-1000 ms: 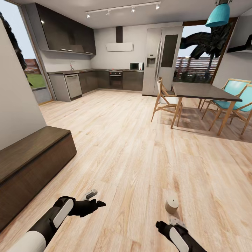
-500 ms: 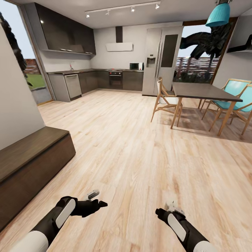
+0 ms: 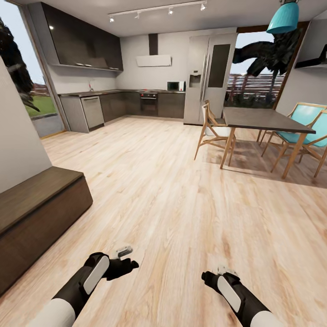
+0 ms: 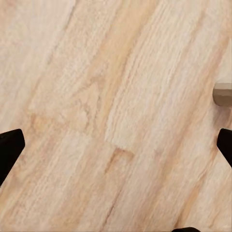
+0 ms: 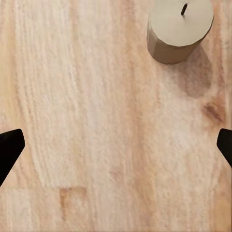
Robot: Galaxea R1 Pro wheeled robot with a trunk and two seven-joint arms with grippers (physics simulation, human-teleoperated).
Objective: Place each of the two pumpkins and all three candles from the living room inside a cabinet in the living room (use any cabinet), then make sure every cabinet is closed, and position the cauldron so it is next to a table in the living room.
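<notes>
Item: candle [image 5: 179, 30], short, pale beige, dark wick, standing upright on the wooden floor [image 3: 181, 195] directly below the right claw [image 5: 116, 145]; nothing touches it. Change noted: a second ago the candle stood in plain sight on the floor just beyond the right arm in the head view; the right arm has since come forward over it, and the whole head view has shifted a little, so the robot itself has moved. Right claw: fingers [image 5: 9, 145] spread wide apart, empty, candle off to one side of the gap rather than between them. Left claw [image 3: 121, 260]: also spread and empty, hovering over bare floor, with a beige edge, likely the same candle [image 4: 222, 94], at the rim of its wrist view. Cabinet [image 3: 36, 213]: long, low, dark brown, against the wall to the left of the candle and well apart from it; no drawer seen open. Dining table [image 3: 263, 120] with chairs stands far beyond the candle, towards the kitchen. Assessment: the robot appears to be lining up to collect this candle; the claw probably needs centring over it before descending, then the carry to the cabinet.
</notes>
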